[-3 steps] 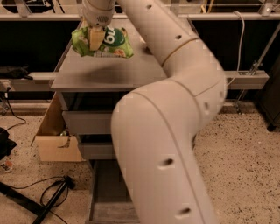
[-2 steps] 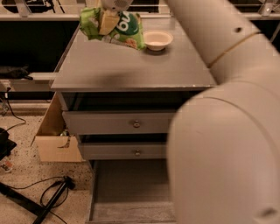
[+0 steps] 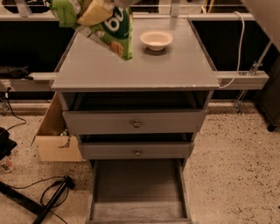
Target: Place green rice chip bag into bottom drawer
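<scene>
Camera view is showing the bag (image 3: 111,33) hanging in the air over the back left of the tabletop (image 3: 135,70), tilted, with its lower corner well above the surface and the bowl (image 3: 156,39) sitting near it on the right. The gripper (image 3: 121,3) is showing as a tan finger across the front of the bag, near the top edge. It is pinching the bag, which is hanging clear of the tabletop. The drawer (image 3: 135,192) is standing pulled out and bare at the bottom, well apart from the bag and far below it. The main risk is lying in that long way down. The crinkly pouch may be slipping in a shallow hold and could drop onto the tabletop or onto the floor beside the cardboard box (image 3: 54,140). While coming forward it could be catching on the tabletop's front edge or on the fronts of the two upper drawers (image 3: 136,124), which are jutting out over part of the drawer. A swing to the right could be knocking the bowl. The bag's top is being cut off by the frame, though the grasp point is in view, and its lettering is blurring. The arm (image 3: 264,11) is showing only as a pale corner at upper right. The drawer's front end is running off the bottom edge.
</scene>
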You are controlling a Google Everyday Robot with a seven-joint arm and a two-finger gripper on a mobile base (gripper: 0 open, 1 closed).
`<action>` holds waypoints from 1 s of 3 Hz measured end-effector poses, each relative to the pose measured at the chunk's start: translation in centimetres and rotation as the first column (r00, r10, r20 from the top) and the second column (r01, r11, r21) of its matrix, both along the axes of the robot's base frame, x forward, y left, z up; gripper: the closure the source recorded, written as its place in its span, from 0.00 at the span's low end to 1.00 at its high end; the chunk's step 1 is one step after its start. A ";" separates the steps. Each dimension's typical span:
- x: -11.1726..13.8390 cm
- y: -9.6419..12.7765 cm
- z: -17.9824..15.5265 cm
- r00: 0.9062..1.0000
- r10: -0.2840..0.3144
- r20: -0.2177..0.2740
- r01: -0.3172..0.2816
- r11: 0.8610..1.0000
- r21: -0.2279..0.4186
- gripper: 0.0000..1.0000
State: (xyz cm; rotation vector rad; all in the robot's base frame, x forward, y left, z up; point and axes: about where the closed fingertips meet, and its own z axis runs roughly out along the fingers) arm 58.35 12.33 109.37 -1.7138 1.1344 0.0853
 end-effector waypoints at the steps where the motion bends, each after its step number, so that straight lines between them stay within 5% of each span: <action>1: -3.9 1.0 -4.9 0.995 0.065 -0.076 -0.059 0.995 0.084 1.00; 2: -3.0 -5.2 -23.4 0.936 -0.025 -0.351 0.044 0.998 0.048 1.00; 3: -4.7 -6.4 -38.9 0.836 -0.068 -0.544 0.052 0.998 -0.045 1.00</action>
